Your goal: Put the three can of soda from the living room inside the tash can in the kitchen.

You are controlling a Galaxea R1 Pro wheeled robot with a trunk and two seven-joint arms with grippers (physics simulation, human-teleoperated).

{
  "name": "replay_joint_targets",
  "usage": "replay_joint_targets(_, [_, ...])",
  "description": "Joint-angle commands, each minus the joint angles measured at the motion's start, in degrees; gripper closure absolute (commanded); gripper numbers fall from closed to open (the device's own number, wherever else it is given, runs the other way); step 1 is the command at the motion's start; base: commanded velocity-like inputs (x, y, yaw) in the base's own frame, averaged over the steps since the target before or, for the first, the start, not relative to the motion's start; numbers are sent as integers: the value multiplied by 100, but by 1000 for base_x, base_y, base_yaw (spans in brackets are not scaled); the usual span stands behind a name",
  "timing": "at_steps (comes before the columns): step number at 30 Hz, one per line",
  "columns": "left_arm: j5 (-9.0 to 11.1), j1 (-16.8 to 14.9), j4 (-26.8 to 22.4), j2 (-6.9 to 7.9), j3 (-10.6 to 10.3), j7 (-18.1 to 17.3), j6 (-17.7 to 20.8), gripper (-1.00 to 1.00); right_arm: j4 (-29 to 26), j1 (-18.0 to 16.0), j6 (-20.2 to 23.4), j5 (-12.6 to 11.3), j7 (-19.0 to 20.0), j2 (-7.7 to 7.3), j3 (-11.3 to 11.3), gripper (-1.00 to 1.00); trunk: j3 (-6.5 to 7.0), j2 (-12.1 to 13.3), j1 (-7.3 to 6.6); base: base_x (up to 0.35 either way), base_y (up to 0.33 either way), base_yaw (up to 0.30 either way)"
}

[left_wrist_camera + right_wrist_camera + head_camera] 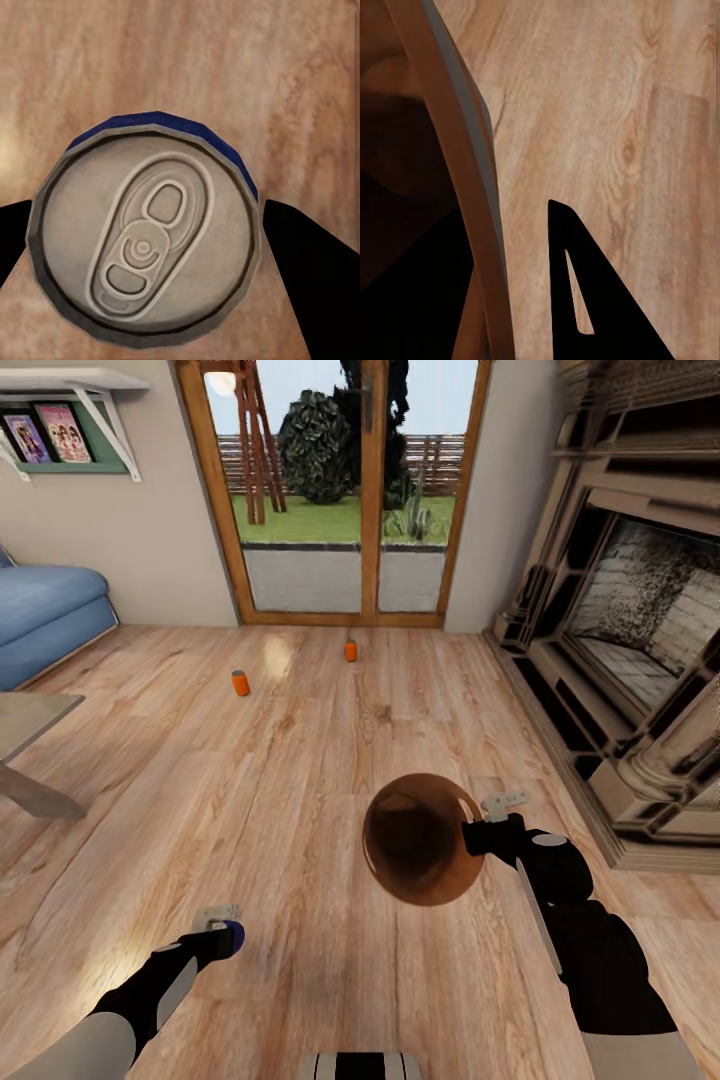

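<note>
Between left claw (146,247) fingers: blue can (146,240), gripped.

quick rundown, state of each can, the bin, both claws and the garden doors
blue can: upright, held off the floor between the left claw's fingers
left claw: shut on the blue can
two orange cans: upright on the wood floor, apart, near the doors
bin: held up by its rim, mouth tipped toward the camera, nothing seen inside
right claw: shut on the bin's rim
garden doors: closed
</note>
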Motion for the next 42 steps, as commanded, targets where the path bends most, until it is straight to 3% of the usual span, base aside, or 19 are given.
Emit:
replay_joint_targets(1, [0, -2, -5, 1, 0, 4, 6, 100, 1, -1, 14, -61, 0, 0, 2, 100, 23, 1, -3, 0, 0, 0])
replay_joint_targets(7, [17, -6, -28, 30, 4, -24, 257, 100, 14, 0, 47, -59, 1, -1, 1, 100, 156, 9, -18, 0, 0, 0])
replay_joint_targets(10, [21, -7, -96, 47, 15, -283, 510, 100, 15, -3, 114, -51, 7, -8, -2, 100, 223, 13, -26, 0, 0, 0])
replay_joint_targets(13, [23, -11, -282, 56, 28, -563, 736, 100, 16, -6, 476, -60, 8, -21, -6, 100, 289, 17, -34, 0, 0, 0])
replay_joint_targets(16, [28, -14, -690, 61, 34, -677, 1056, 100, 11, -8, 688, -58, 13, -32, -3, 100, 356, 21, -41, 0, 0, 0])
replay_joint_targets(17, [30, -15, -1085, 62, 39, -703, 1360, 100, 9, -8, 740, -61, 15, -45, 3, 100, 378, 23, -44, 0, 0, 0])
replay_joint_targets(30, [38, -7, -3426, 99, 60, -744, 2764, 100, 175, -12, 801, -74, 46, -70, -5, 100, 666, 40, -77, 0, 0, 0])
replay_joint_targets(33, [39, -2, -3820, 117, 61, -812, 3031, 100, 305, -20, 809, -74, 50, -70, -13, 100, 666, 40, -77, 0, 0, 0])
replay_joint_targets(36, [23, -102, -3713, 216, 161, -738, 3076, 100, 234, -8, 897, 10, 35, -149, 29, 100, 665, 40, -77, 0, 0, 0])
replay_joint_targets(42, [23, -112, -3651, 372, 361, -738, 3076, 100, 174, -8, 897, 361, 35, -149, 29, 100, 665, 40, -77, 0, 0, 0])
